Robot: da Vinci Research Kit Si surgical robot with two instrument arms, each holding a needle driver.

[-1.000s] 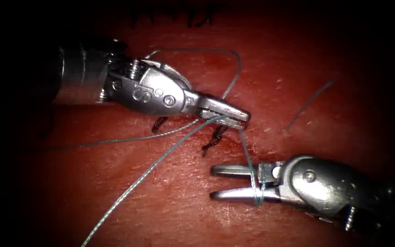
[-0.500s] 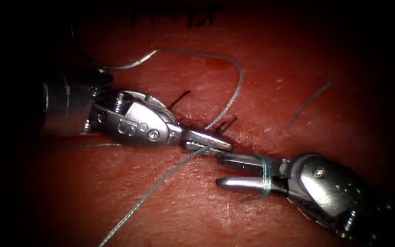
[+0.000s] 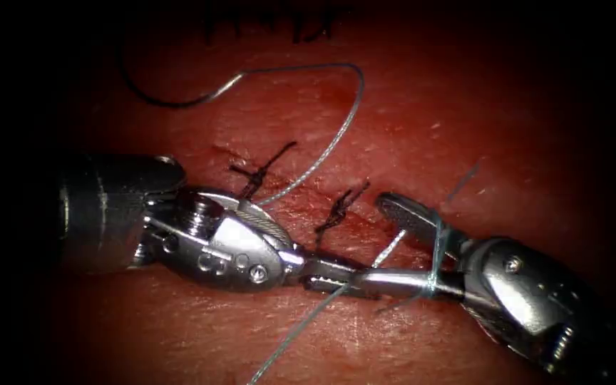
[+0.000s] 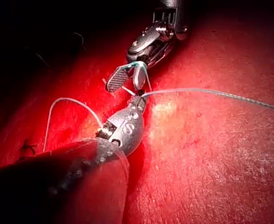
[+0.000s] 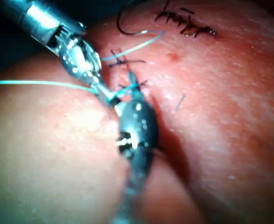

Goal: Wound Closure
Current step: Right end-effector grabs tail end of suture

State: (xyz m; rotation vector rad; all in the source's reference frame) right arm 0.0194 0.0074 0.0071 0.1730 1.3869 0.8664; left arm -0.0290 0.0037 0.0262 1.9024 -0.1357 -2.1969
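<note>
On the tissue [image 3: 465,107] beside the cut [image 3: 336,214], the left end effector [image 3: 333,273] had dropped, apparently gripping thread [image 3: 322,153]; the right end effector [image 3: 393,246] gaped, thread-wrapped, holding nothing; the needle [image 3: 172,100] lay free.

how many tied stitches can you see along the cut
2 near the tools: one knot just above the left tool, one knot beside the right tool. Dark stitches at the top edge are too dim to count.

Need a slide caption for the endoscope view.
Left hand shut on thread; open right hand wrapped in thread loops; needle lying free on tissue.
</note>
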